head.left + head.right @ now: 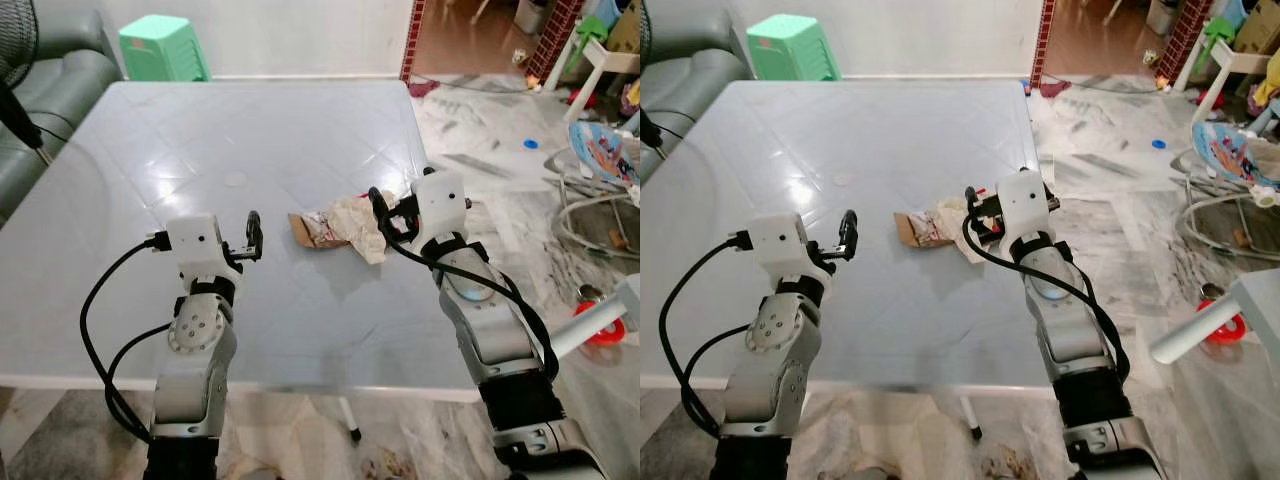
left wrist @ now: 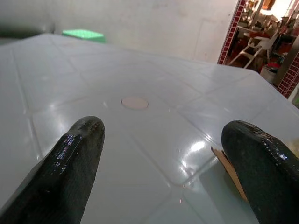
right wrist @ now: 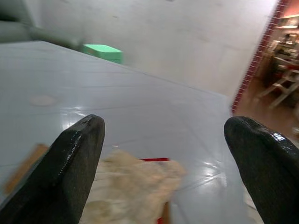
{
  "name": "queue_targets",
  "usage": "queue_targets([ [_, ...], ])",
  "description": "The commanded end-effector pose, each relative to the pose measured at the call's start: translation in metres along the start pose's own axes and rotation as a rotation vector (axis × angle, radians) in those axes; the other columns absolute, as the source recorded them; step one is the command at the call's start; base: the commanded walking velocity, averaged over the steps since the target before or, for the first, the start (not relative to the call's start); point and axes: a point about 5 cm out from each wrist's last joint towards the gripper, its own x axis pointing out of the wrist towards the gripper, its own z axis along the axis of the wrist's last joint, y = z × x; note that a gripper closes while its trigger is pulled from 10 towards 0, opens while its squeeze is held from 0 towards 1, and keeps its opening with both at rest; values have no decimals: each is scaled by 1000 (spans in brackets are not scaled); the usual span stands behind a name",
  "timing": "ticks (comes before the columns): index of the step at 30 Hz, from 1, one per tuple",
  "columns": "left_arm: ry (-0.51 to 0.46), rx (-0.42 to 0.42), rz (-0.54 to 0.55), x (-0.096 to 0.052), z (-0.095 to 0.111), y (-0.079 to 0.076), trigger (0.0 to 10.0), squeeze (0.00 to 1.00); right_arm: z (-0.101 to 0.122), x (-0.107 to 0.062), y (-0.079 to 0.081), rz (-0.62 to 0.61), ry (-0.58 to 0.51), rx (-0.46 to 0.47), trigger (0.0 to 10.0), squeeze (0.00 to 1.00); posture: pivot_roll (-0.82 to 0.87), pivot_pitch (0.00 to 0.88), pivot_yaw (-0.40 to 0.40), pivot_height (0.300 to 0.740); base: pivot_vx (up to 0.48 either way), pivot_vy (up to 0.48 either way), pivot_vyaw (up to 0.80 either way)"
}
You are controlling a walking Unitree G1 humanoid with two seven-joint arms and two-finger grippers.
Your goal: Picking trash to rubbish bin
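Note:
A crumpled beige paper wrapper with a brown cardboard flap, the trash [image 1: 343, 229], lies on the pale grey table [image 1: 230, 130], right of its middle. My right gripper [image 1: 384, 214] hovers just right of the trash, open. In the right wrist view, the trash [image 3: 135, 186] lies low between its black fingers [image 3: 72, 158]. My left gripper [image 1: 253, 237] is held above the table a short way left of the trash, open and empty. The left wrist view shows the cardboard edge [image 2: 227, 171] beside one of its fingers [image 2: 261, 163].
A green plastic stool [image 1: 163, 47] stands beyond the table's far edge, and a grey sofa [image 1: 55, 95] is at the left. On the marble floor to the right are a baby bouncer [image 1: 603, 150], a white chair [image 1: 598, 62] and scattered toys. The table's near edge [image 1: 300, 385] is below my arms.

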Motion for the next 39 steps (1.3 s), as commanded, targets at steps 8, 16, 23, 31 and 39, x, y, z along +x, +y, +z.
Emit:
queue_targets([
  [8, 206, -154, -64, 9, -33, -14, 10000, 0, -11, -23, -3, 99, 89, 10, 10000, 0, -7, 113, -15, 740, 0, 0, 0],
  [16, 196, -301, -139, 23, -33, -29, 10000, 0, -11, -42, 1, 123, 110, 3, 10000, 0, -26, 135, -2, 740, 0, 0, 0],
  [23, 203, -319, -202, 35, -29, -46, 10000, 0, -8, -47, 1, 114, 116, 0, 10000, 0, -49, 157, 12, 740, 0, 0, 0],
  [31, 260, -404, -205, 39, -38, -52, 10000, 0, -5, -50, 4, 119, 122, 13, 10000, 0, -59, 162, 16, 740, 0, 0, 0],
  [39, 261, -548, -227, 42, -41, -59, 10000, 0, -6, -53, 7, 132, 132, 15, 10000, 0, -63, 161, 16, 740, 0, 0, 0],
])
